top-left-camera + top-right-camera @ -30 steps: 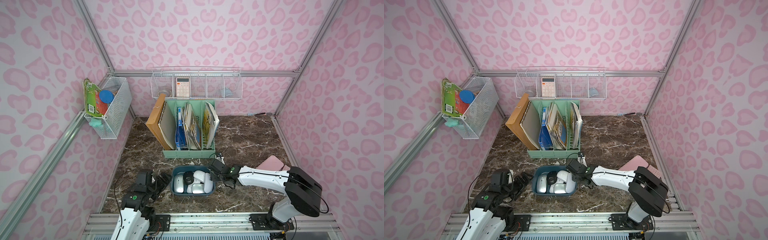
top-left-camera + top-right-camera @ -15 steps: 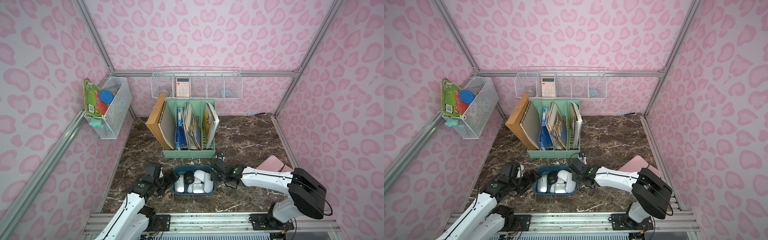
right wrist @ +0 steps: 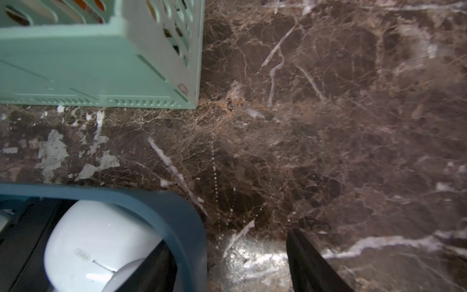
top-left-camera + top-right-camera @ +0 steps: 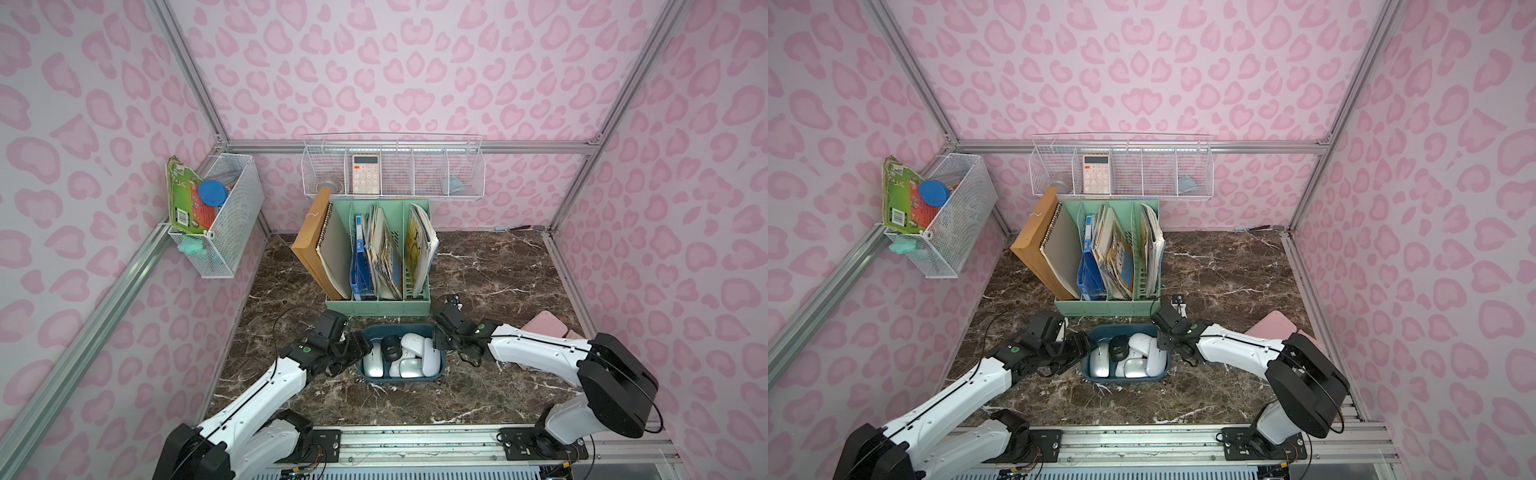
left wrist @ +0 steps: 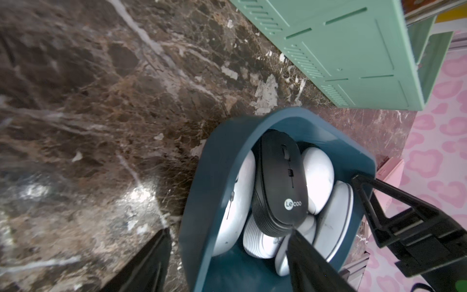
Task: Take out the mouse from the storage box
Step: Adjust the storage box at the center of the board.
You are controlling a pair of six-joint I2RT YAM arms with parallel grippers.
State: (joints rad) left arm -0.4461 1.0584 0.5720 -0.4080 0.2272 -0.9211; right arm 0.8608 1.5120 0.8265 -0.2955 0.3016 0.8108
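The storage box (image 4: pixel 399 376), a dark blue-teal tub, sits on the marble floor in front of the file holder in both top views. It holds several white mice (image 4: pixel 413 343) and one black mouse (image 4: pixel 390 347) lying on top of them. My left gripper (image 4: pixel 362 347) is open astride the box's left wall (image 5: pixel 209 189), one finger outside and one inside beside the black mouse (image 5: pixel 278 182). My right gripper (image 4: pixel 436 338) is open astride the right wall (image 3: pixel 177 202), one finger inside by a white mouse (image 3: pixel 101 240), the other well clear outside.
The mint-green file holder (image 4: pixel 378 308), full of books, stands close behind the box. A pink flat case (image 4: pixel 544 328) lies to the right by the right arm. Wire baskets (image 4: pixel 392 166) (image 4: pixel 224 224) hang on the back and left walls.
My left arm has reached forward from the front left to the box's left rim, and its jaws have narrowed. The right arm has stayed at the right rim.
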